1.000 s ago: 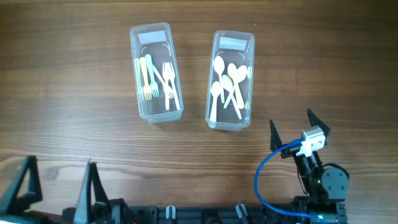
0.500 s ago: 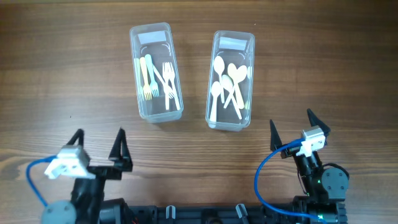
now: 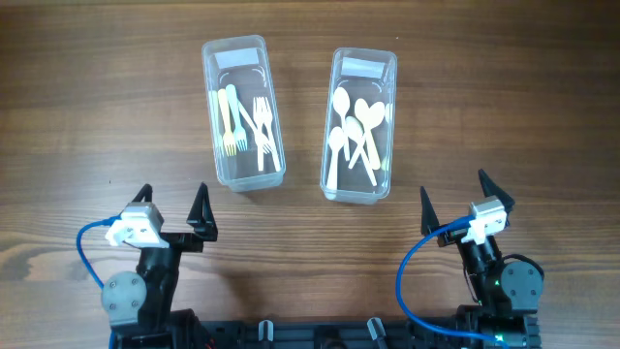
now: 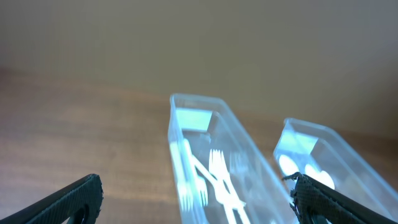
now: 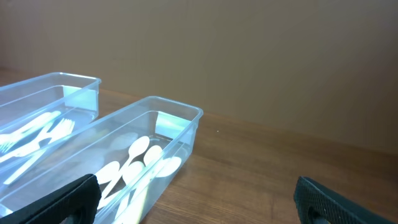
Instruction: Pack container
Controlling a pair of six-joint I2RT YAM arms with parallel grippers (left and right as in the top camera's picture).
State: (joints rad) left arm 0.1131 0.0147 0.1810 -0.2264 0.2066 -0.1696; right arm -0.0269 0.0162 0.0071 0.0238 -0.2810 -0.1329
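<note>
Two clear plastic containers stand side by side on the wooden table. The left container [image 3: 243, 111] holds several forks [image 3: 262, 128], also in the left wrist view as forks [image 4: 219, 180]. The right container [image 3: 359, 124] holds several white spoons [image 3: 351, 136], seen from the right wrist as spoons [image 5: 134, 165]. My left gripper [image 3: 172, 201] stands open and empty, near the table's front edge, below and left of the fork container. My right gripper [image 3: 453, 194] is open and empty at the front right, below and right of the spoon container.
Bare wood surrounds both containers. A blue cable [image 3: 412, 281] loops beside the right arm and another blue cable [image 3: 89, 254] beside the left arm. The arm bases [image 3: 320, 334] line the front edge.
The left arm has come down from the front left corner and moved right and forward toward the fork container. The right arm has not moved.
</note>
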